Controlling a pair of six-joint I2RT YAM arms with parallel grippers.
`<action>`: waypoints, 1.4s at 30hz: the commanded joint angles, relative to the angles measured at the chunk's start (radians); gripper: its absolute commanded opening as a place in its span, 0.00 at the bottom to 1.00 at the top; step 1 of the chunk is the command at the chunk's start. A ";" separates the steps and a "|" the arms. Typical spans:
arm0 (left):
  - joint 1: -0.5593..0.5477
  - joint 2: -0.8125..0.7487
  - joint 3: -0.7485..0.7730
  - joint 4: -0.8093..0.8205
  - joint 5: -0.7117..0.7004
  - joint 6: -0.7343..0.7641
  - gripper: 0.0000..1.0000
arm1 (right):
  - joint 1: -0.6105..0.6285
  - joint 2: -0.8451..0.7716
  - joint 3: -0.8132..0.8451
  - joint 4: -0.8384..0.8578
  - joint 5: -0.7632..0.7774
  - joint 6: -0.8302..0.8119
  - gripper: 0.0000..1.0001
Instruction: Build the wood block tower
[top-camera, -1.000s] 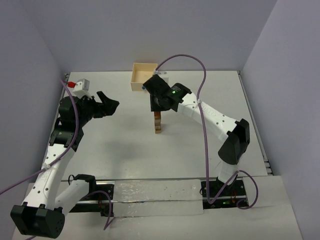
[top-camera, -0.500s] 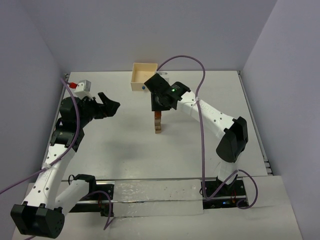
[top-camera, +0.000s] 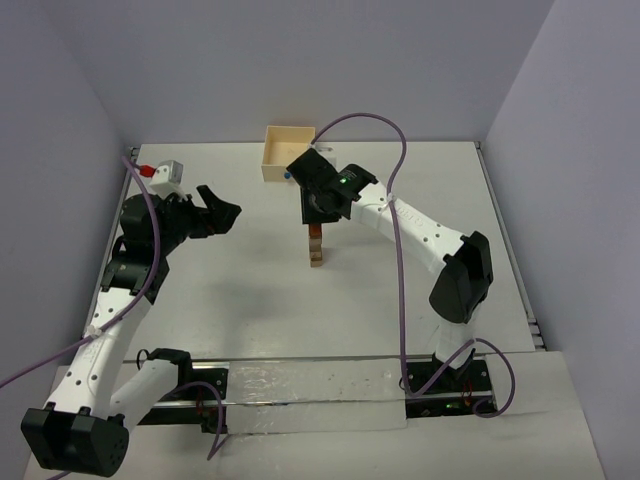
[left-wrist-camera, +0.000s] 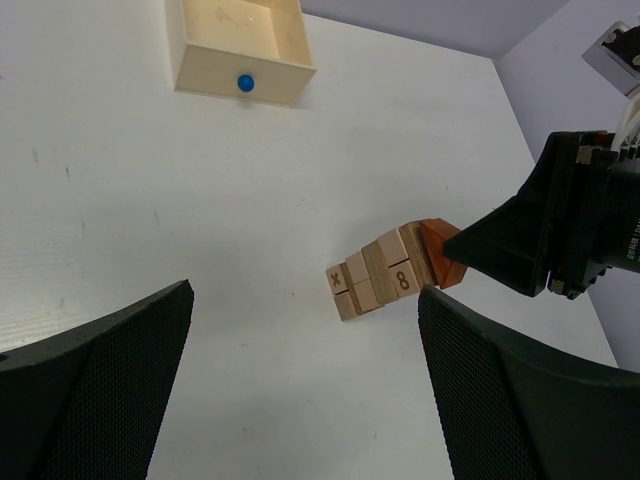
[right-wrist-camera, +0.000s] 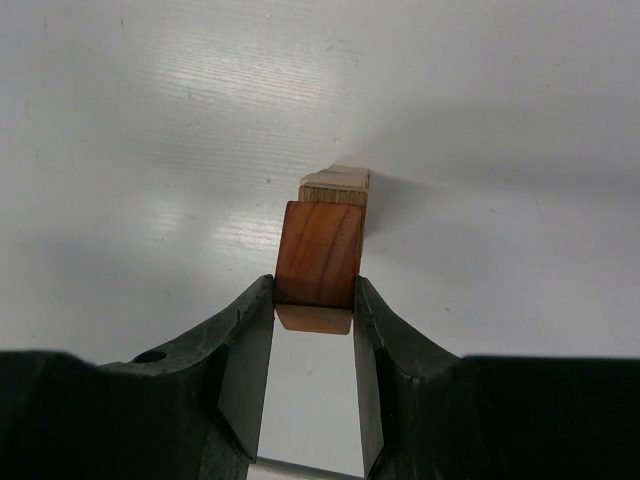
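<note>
One tower (top-camera: 316, 252) — right fingers (right-wrist-camera: 245, 350) pinching one reddish block (right-wrist-camera: 318, 255); left fingers (left-wrist-camera: 100, 390) spread.

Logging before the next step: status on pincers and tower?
Right pincer shut on reddish block at tower top. Left pincer open, off to the side. Box behind tower, apart from it.

Bright diffuse light; soft shadows; mild glare on table (right-wrist-camera: 150, 120).
</note>
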 joint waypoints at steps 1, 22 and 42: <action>-0.003 -0.017 -0.005 0.041 0.023 0.006 0.99 | -0.009 0.010 0.050 -0.010 0.012 0.000 0.10; -0.003 -0.025 -0.021 0.047 0.028 0.002 0.99 | -0.021 0.025 0.064 -0.013 -0.005 -0.003 0.16; -0.003 -0.029 -0.023 0.047 0.028 0.004 0.99 | -0.023 0.026 0.056 -0.010 -0.015 0.000 0.46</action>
